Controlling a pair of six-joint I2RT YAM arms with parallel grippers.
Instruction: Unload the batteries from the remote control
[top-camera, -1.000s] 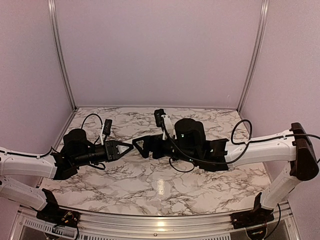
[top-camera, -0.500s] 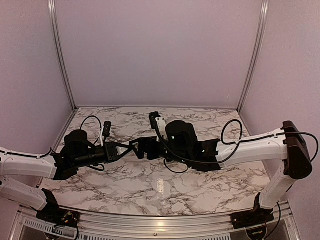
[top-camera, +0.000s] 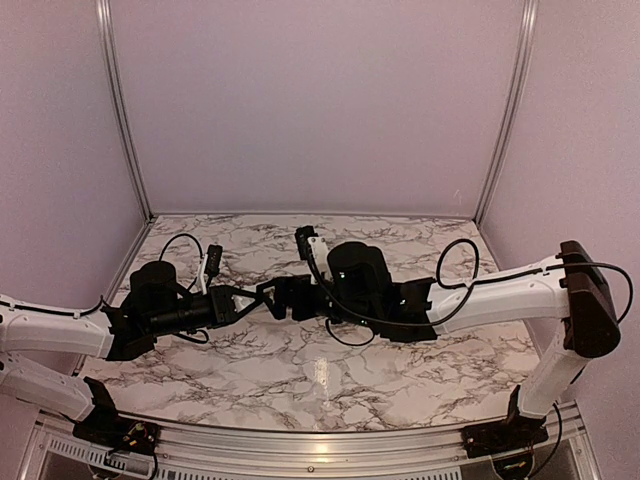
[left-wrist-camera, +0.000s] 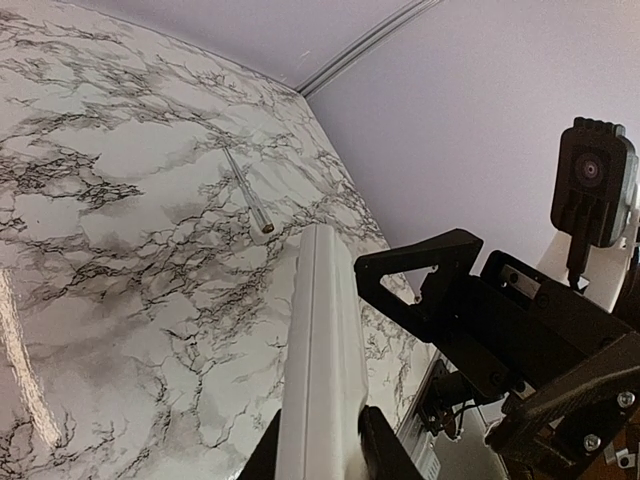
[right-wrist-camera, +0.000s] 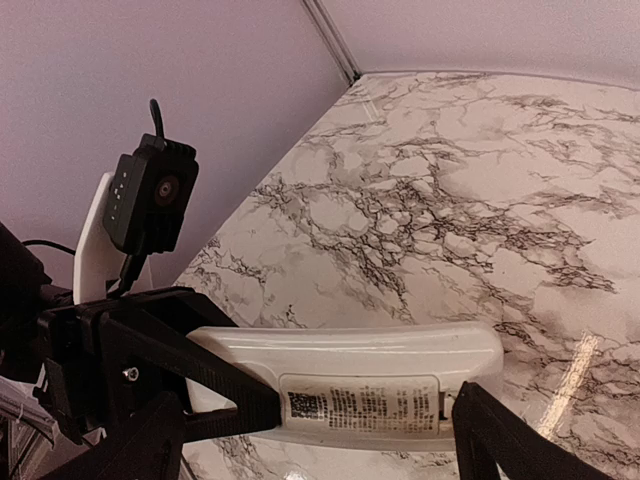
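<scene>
We are seeing the remote control (right-wrist-camera: 380, 365) held up off the marble table (left-wrist-camera: 110, 260), a slim white bar gripped at one end. In the right wrist view it is lying crosswise, its printed label (right-wrist-camera: 362, 402) facing that camera. The left gripper (top-camera: 240, 298) is staying nearly closed, pinching the remote between its fingers as it did a second ago. The right gripper (top-camera: 275, 297) is standing wide open with nothing in its grasp. Its two fingers are spread along the remote's length, one by the free end and the other back toward the held end, and we cannot tell whether either finger is touching it. Compared with a second ago, the right arm is reaching further to the left, so its open jaws are now closer to the left gripper, while the left arm is sitting almost where it was. Neither claw's spread is changing over that time. Beyond the remote, a thin grey rod (left-wrist-camera: 247, 192) is lying flat on the table, well apart from both grippers.
</scene>
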